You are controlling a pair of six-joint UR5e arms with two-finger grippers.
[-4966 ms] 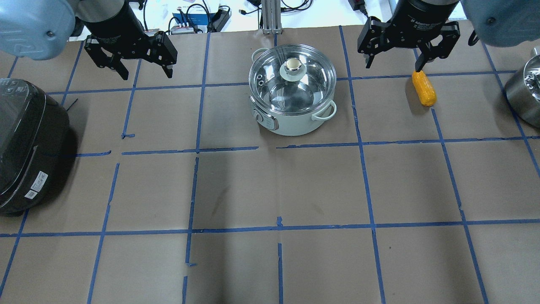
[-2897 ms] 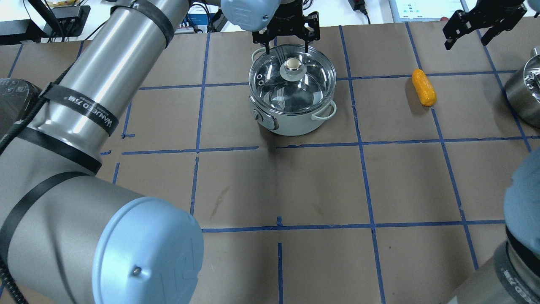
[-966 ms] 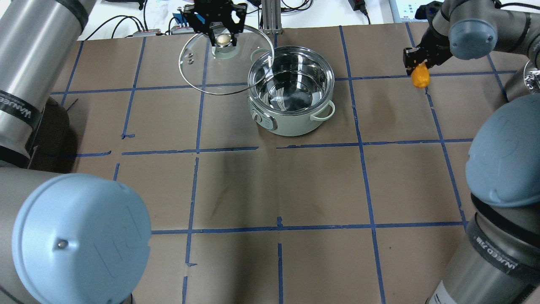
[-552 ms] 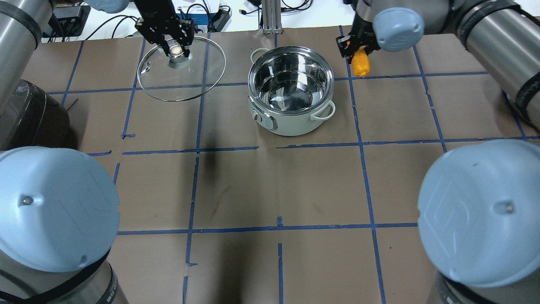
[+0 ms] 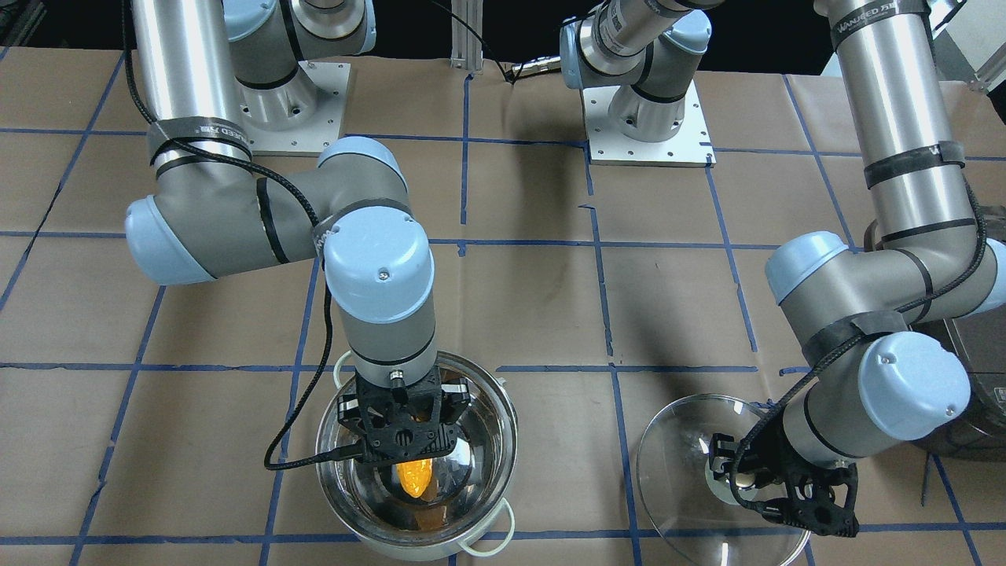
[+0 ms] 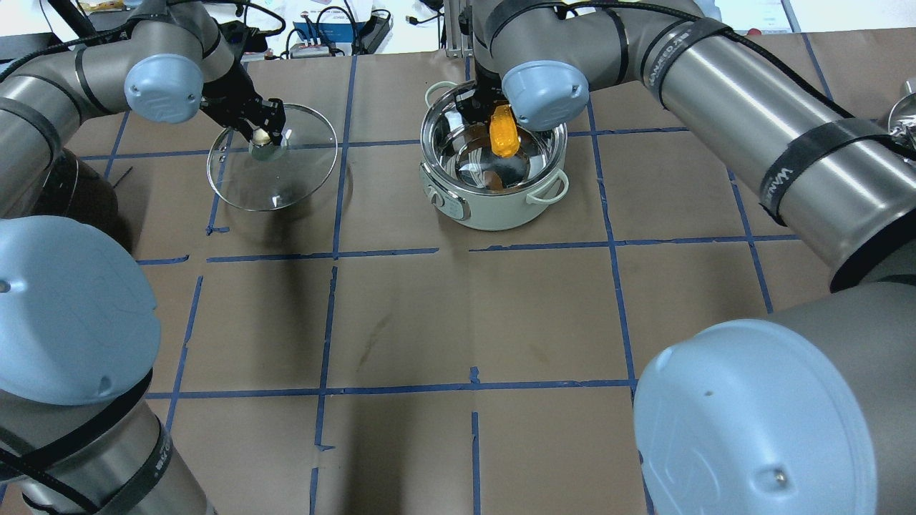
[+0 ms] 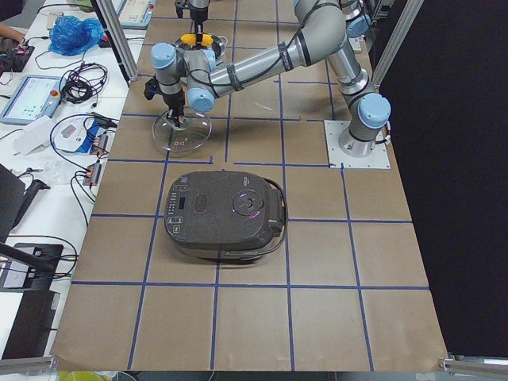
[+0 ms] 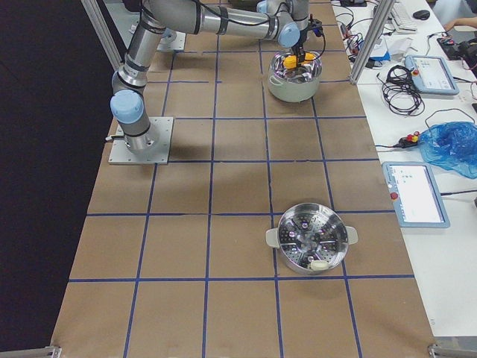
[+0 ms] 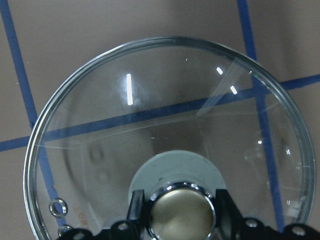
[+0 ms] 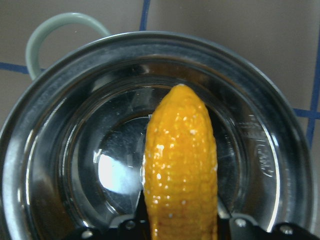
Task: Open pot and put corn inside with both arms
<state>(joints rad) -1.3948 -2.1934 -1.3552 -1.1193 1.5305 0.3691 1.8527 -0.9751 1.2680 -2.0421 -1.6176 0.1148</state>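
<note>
The steel pot [image 6: 501,211] stands open at the table's far middle; it also shows in the front view [image 5: 503,417] and the right wrist view [image 10: 45,150]. My right gripper [image 5: 409,460] is shut on the yellow-orange corn [image 6: 503,131] and holds it roughly level over the pot's opening. My left gripper [image 6: 263,136] is shut on the knob [image 9: 182,215] of the glass lid [image 6: 275,182]. It holds the lid just above the paper, left of the pot [image 5: 684,448].
A dark grey rice cooker [image 7: 226,214] sits at the table's left end, near the left arm [image 5: 974,369]. A steel steamer pot [image 8: 311,239] stands at the right end. The arm bases [image 5: 644,118] are bolted at the robot side.
My left gripper took the lid off the pot and carried it left and lower. My right gripper picked the corn off the paper and carried it left over the open pot.
</note>
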